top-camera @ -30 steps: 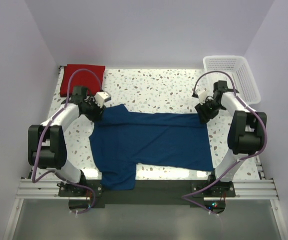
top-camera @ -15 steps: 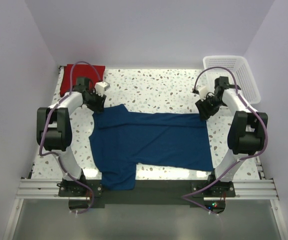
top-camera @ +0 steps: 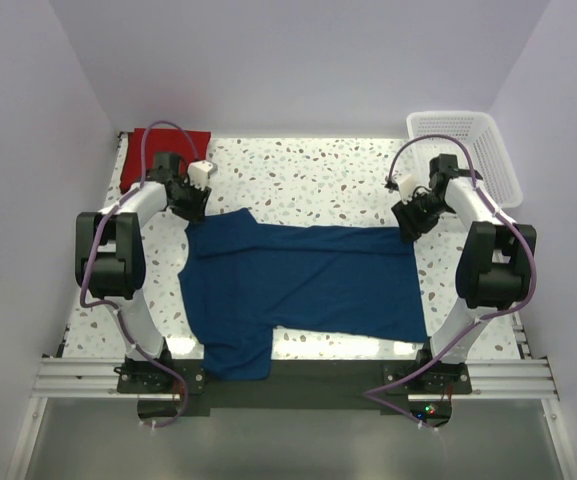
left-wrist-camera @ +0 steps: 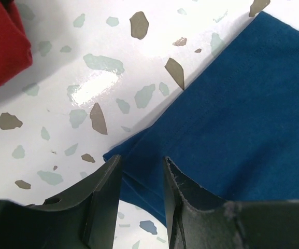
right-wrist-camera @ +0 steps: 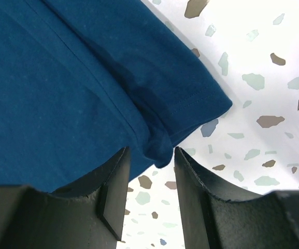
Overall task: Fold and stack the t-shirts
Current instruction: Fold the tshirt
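Note:
The navy t-shirt (top-camera: 298, 285) lies spread flat on the table, one sleeve hanging toward the near edge. The red t-shirt (top-camera: 155, 150) lies folded at the back left. My left gripper (top-camera: 192, 204) is at the navy shirt's far left corner. In the left wrist view it (left-wrist-camera: 140, 161) is open, with the shirt's (left-wrist-camera: 242, 119) edge between the jaws and the red shirt (left-wrist-camera: 1, 46) at the upper left. My right gripper (top-camera: 409, 222) is at the far right corner. In the right wrist view it (right-wrist-camera: 150, 151) is open around a bunched hem of the navy shirt (right-wrist-camera: 61, 88).
A white lattice basket (top-camera: 468, 150) stands at the back right, close behind the right arm. The speckled tabletop (top-camera: 308, 180) shows behind the navy shirt. Walls close in on three sides.
My left arm has swung its elbow in, and its gripper moved slightly back toward the red shirt. The right gripper barely moved. The navy shirt has not moved.

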